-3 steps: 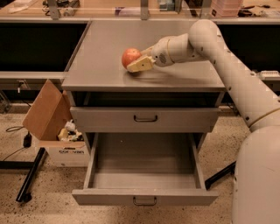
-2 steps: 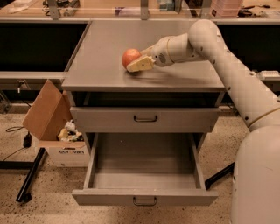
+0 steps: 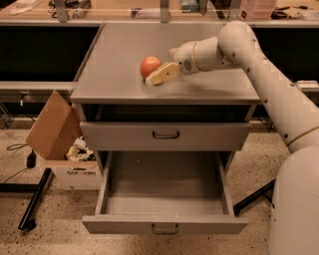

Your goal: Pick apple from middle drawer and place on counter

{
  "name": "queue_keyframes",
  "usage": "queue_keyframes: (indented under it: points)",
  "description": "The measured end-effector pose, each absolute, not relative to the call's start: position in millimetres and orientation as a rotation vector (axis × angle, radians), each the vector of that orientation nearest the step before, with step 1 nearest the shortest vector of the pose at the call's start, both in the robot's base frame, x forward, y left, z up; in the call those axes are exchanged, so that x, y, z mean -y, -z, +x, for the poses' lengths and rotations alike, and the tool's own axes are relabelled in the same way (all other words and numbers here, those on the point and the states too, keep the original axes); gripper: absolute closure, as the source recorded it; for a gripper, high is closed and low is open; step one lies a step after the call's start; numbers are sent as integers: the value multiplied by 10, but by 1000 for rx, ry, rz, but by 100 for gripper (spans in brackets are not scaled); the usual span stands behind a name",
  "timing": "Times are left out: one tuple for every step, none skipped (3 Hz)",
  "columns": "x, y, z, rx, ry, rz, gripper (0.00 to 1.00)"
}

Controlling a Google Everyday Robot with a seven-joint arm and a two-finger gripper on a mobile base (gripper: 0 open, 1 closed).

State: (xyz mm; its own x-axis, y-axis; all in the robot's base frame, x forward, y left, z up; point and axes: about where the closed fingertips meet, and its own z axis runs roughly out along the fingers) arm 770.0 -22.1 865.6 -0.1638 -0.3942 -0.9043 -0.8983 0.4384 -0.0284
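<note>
The apple [image 3: 150, 65], red with orange patches, rests on the grey counter [image 3: 119, 45] near its middle. My gripper [image 3: 155, 74] is at the apple's right and near side, right up against it, with my white arm reaching in from the right. The middle drawer [image 3: 164, 201] is pulled fully out below, and its grey floor is bare.
The top drawer [image 3: 166, 135] above the open one is closed. A tilted cardboard box [image 3: 52, 132] and a white box [image 3: 75, 172] stand on the floor at the left, with a black stand leg [image 3: 35, 209]. A tan workbench [image 3: 149, 10] runs behind. My base [image 3: 299, 209] is at the right.
</note>
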Motion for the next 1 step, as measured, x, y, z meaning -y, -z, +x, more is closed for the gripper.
queue_keyframes:
  points:
    - [457, -8926, 7504, -1659, -611, -1056, 0]
